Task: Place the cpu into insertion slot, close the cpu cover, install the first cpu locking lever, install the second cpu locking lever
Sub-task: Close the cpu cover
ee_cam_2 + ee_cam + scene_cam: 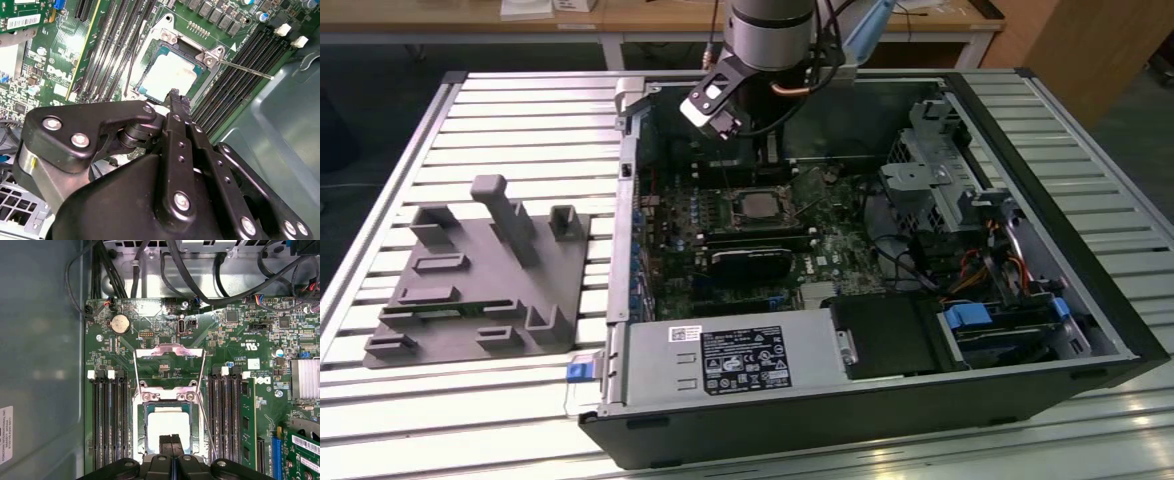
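The cpu [167,421] lies flat in the insertion slot [146,426], its silvery top showing in both wrist views [167,75]. My gripper [171,442] is shut with nothing between its fingers, and its tips [175,95] hover over the chip's near edge. The cpu cover [170,351] stands swung open beyond the slot, green board showing through its window. A thin locking lever [245,70] sticks out sideways from the socket corner. In the exterior view the arm [774,40] reaches down into the open computer case above the socket [755,204].
Long black memory slots [107,420] flank the socket on both sides, one stick [247,415] fitted. Cables [200,285] bundle past the board's far edge. A grey fixture block [487,270] sits on the slatted table at the exterior view's left. Drive cage and power supply [734,360] crowd the case.
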### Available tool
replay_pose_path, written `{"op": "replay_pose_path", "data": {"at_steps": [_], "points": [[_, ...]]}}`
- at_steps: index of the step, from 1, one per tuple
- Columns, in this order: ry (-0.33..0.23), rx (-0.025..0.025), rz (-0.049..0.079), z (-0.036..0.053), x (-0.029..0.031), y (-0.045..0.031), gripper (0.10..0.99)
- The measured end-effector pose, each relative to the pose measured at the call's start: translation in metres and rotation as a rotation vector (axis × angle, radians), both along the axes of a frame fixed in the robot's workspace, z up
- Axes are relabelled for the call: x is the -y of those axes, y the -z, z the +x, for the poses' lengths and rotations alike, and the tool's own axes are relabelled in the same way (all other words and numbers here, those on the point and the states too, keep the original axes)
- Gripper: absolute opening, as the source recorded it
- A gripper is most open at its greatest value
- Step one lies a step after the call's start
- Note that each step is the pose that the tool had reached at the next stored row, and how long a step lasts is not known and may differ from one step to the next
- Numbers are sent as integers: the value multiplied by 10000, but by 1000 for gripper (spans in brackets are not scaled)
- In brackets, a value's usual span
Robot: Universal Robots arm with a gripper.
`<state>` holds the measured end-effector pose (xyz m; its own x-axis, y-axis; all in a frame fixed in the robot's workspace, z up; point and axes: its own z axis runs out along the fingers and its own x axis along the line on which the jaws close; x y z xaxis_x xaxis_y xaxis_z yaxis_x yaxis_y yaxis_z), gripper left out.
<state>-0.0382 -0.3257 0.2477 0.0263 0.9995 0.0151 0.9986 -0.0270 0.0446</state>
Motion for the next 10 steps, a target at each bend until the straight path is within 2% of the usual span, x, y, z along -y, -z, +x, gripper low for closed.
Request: {"op": "replay_pose_path", "data": {"at_steps": [10], "points": [[0,-1,-1,0,0,-47,106]]}}
